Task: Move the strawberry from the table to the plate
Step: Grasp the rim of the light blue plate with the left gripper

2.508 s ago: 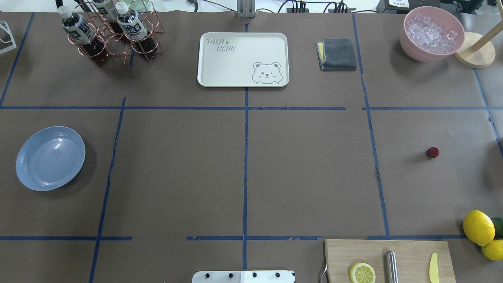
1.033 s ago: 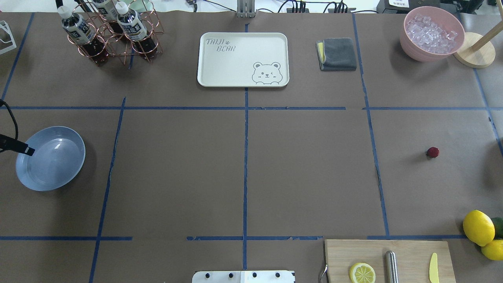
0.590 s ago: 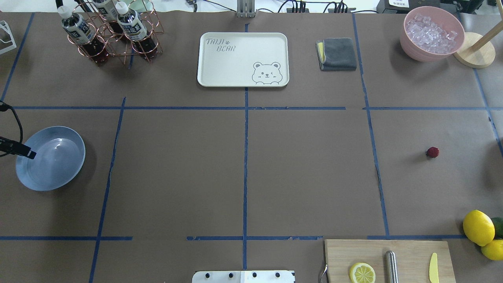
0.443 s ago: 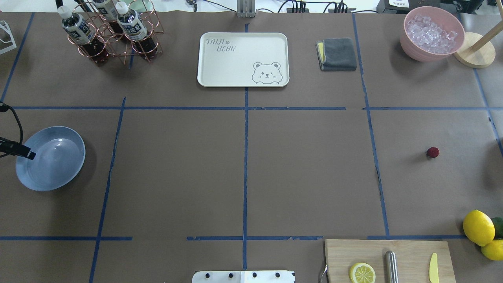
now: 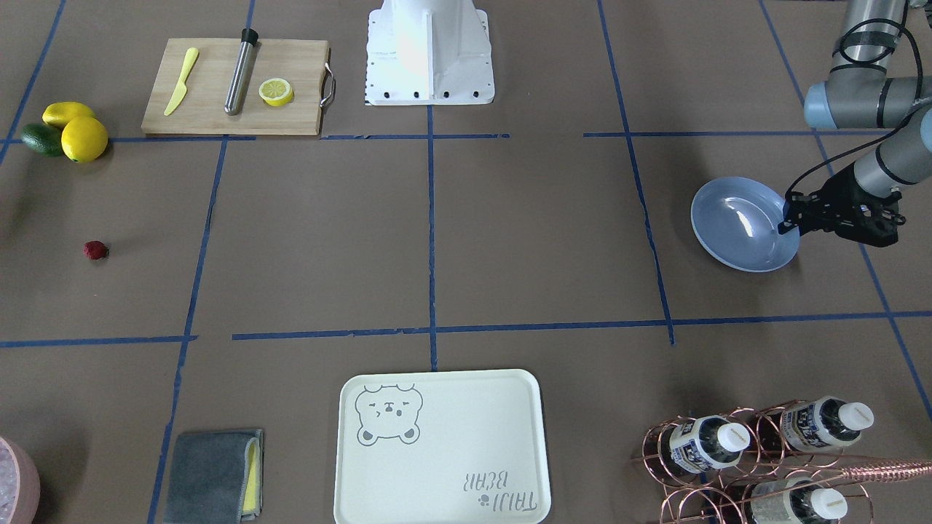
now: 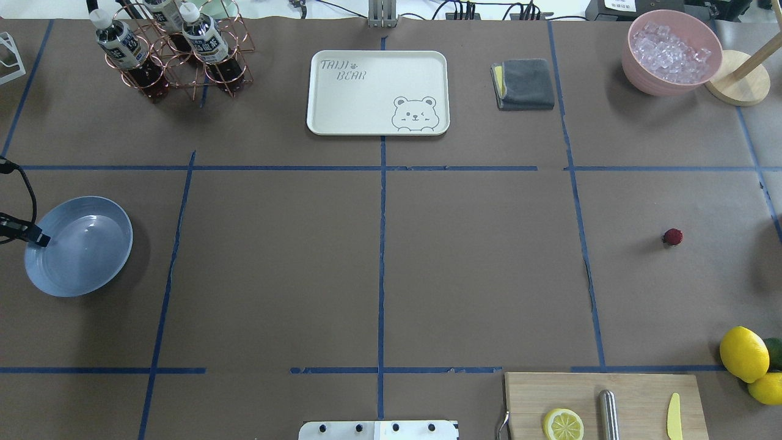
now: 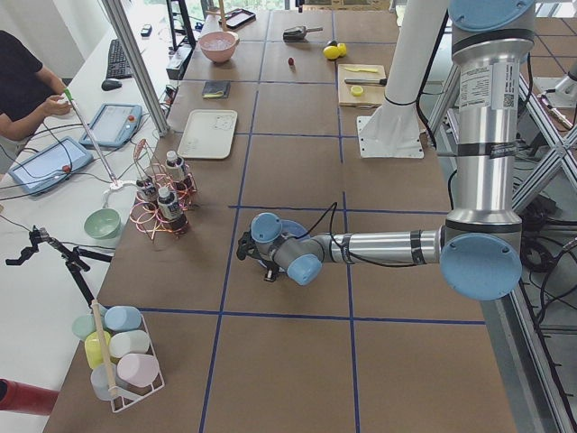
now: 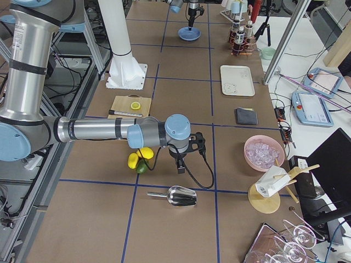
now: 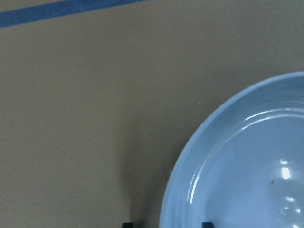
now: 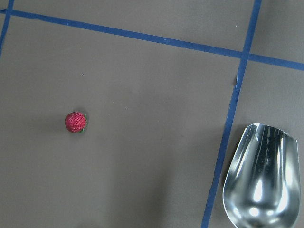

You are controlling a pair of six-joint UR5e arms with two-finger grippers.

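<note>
**Strawberry still on the table, far from the plate**

The strawberry (image 6: 672, 236) is a tiny dark-red berry. It sits alone on the brown table (image 6: 476, 275), in the robot's right half and well apart from the light-blue plate (image 6: 85, 250) on the far left. I judge it very light, soft and easy to bruise. Its bumpy skin should give some grip, but the round shape could let it roll or squirt out. I would close gently across its widest part, coming straight down, with my tips almost touching the paper.

My right gripper (image 8: 181, 167) hangs above that area. Its camera looks down on the berry with a metal scoop (image 10: 262, 175) off to one side. My right fingers do not appear in that view, but they are wide apart.

My left gripper (image 6: 40, 238) sits low at the plate's outer edge. Its fingertips (image 9: 206, 224) are spread, with the rim between them, and hold nothing.

A couple of seconds ago no arm showed in the overhead view. My left gripper then came in over the plate, and in the last moment it has drawn back slightly toward the table's edge. The berry and plate have not moved.
</note>
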